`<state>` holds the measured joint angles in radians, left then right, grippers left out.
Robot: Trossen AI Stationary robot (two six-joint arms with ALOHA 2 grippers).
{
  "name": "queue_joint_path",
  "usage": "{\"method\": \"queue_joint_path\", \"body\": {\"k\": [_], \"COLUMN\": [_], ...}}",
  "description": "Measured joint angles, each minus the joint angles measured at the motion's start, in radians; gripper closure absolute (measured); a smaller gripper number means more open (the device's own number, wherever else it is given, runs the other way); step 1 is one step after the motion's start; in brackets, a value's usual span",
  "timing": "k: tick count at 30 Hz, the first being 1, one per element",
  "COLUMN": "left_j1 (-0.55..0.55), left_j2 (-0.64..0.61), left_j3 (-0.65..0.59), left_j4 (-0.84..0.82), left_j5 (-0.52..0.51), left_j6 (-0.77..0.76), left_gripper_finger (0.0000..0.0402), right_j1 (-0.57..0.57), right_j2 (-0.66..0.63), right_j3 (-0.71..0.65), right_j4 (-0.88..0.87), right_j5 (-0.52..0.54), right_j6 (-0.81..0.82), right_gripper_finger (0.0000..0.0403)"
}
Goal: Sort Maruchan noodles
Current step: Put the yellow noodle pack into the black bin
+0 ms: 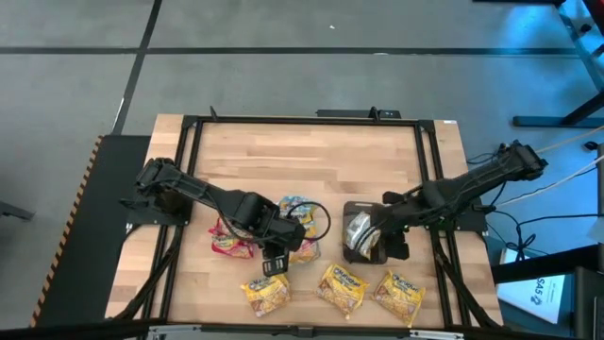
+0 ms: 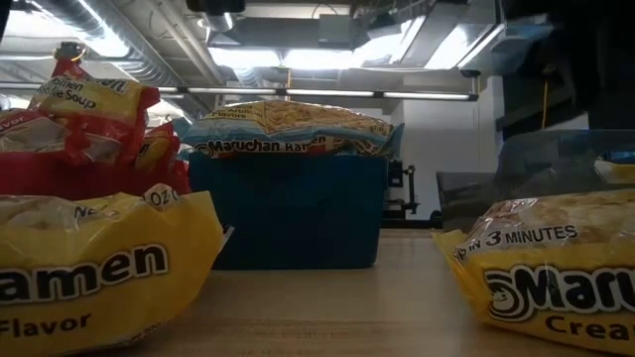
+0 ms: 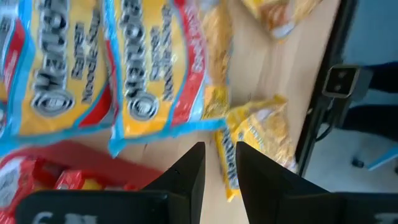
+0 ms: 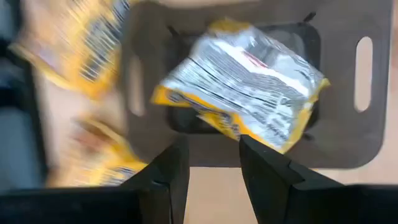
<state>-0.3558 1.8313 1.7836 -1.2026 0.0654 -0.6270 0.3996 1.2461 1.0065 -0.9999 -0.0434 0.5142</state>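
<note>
Three yellow packets (image 1: 342,288) lie along the worktop's (image 1: 311,161) 6 o'clock edge from above. They look light and crinkly; I'd pinch an edge seam.

My left gripper (image 3: 219,174) has its jaws parted, empty, over the left yellow packet.

My right gripper (image 4: 211,168) jaws are also parted, before a yellow packet (image 4: 242,93) lying skewed on the grey tray (image 4: 348,137).

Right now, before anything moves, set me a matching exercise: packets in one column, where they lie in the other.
Things:
1. red packets
2. blue-edged packet
3. silver-backed packet
4. three yellow packets

Places:
A. bare table, front edge
B. grey tray
C. blue tray
D. red tray

Pairs: 1-D, 2-C, 3-B, 4-A
</note>
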Motion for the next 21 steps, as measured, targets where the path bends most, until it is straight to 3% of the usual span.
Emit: {"method": "queue_joint_path", "body": {"k": [6,13,21], "left_j1": [-0.03,-0.078,-0.107], "left_j2": [-0.018,-0.042,-0.071], "left_j3": [0.002,0.0,0.001], "left_j4": [-0.097,-0.219,-0.223], "left_j5": [-0.001,-0.049,-0.112], "left_j6": [-0.043,-0.127,-0.188], "left_gripper_finger": [0.0321,0.0321,0.0321], "right_j1": [0.0,0.0,0.0], "right_j2": [0.131,0.208,0.213], "right_j3": [0.0,0.0,0.0], "right_j4": [0.026,0.032,0.081], "right_j5": [0.051,0.083,0.092], "right_j6": [-0.262,-0.417,-0.516], "right_gripper_finger": [0.0264,0.0264,0.0265]}}
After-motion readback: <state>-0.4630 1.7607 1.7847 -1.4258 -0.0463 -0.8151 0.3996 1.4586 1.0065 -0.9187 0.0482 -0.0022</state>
